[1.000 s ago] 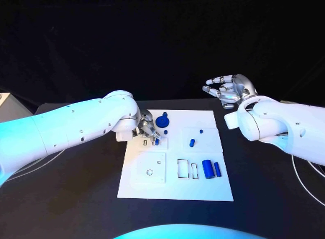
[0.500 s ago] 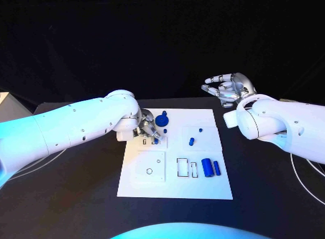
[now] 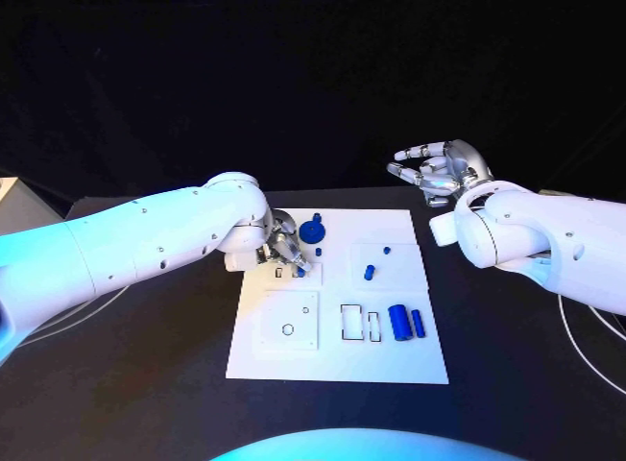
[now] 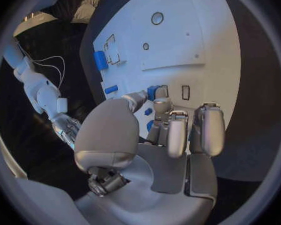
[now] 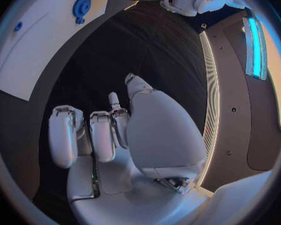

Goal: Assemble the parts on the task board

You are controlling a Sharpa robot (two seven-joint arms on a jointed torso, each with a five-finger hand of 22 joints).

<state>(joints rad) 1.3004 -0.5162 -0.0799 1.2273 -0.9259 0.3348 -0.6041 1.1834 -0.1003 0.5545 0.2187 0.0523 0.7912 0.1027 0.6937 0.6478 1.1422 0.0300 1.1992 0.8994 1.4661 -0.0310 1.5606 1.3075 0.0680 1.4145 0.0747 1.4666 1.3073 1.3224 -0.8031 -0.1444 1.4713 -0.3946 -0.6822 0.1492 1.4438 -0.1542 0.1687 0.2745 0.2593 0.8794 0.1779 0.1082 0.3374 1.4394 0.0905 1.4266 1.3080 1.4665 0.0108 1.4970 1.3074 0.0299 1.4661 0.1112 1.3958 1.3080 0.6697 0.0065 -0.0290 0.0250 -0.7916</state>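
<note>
Two cylinders [image 3: 407,324] side by side on task board [image 3: 338,365]

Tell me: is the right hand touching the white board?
No, the right hand is raised beyond the far edge of the white board, holding nothing, apart from it.

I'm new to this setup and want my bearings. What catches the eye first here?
The white task board lies mid-table, dotted with small blue parts, including a blue gear near its far edge. The left hand works at a small blue part there, while the right hand hangs raised beyond the board.
</note>
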